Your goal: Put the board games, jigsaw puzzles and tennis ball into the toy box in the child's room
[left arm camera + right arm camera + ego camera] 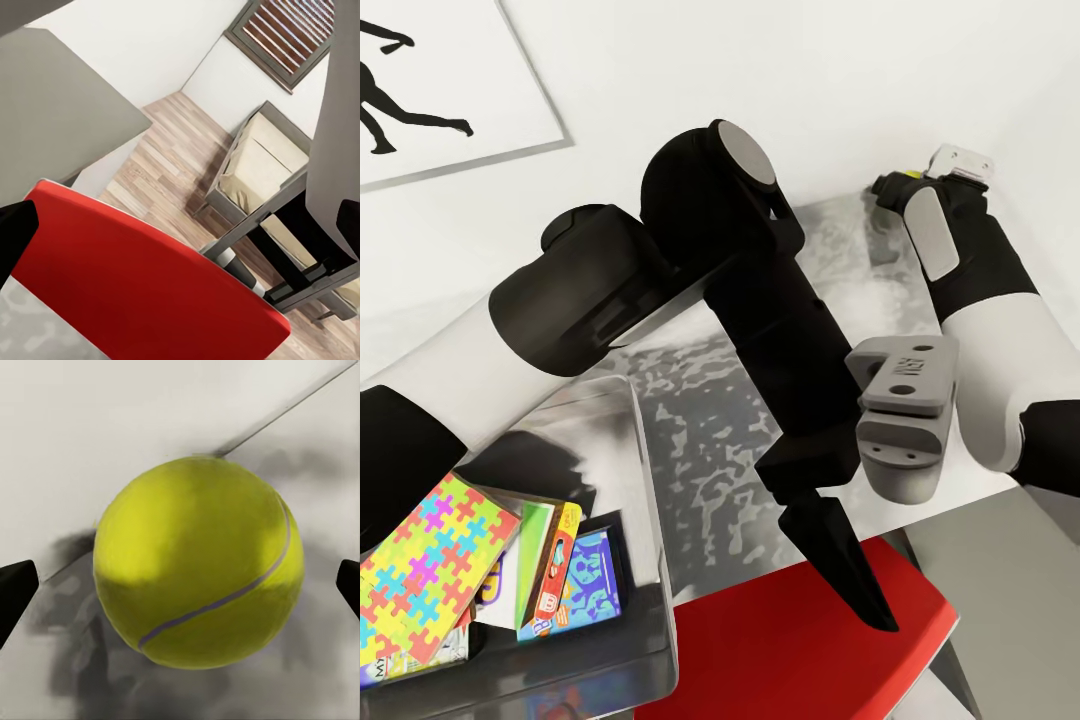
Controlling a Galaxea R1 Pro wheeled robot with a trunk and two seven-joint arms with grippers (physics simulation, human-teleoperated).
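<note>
Far left on the wall there's a framed picture (430,90) with a black silhouette of a running figure. Below it, the grey toy box (645,600) sits on the tabletop (700,440), already holding a jigsaw puzzle (425,560) in yellow, pink, blue and green, plus a couple of board games (565,580) standing on edge next to it. There's lettering on them, but too small to read.

Moving right, the left arm cuts across the middle, and its gripper (840,560) points down over a red chair (800,640) at the tabletop's edge. Fingers look apart, holding nothing.

Then a grey bracket (905,385) on the left arm has embossed text, unreadable though.

Far right, the right gripper (180,585) is reaching to the back of the tabletop. Its wrist view shows the tennis ball (199,562) resting on the surface, dead centre between the spread fingertips, which aren't touching it.
</note>
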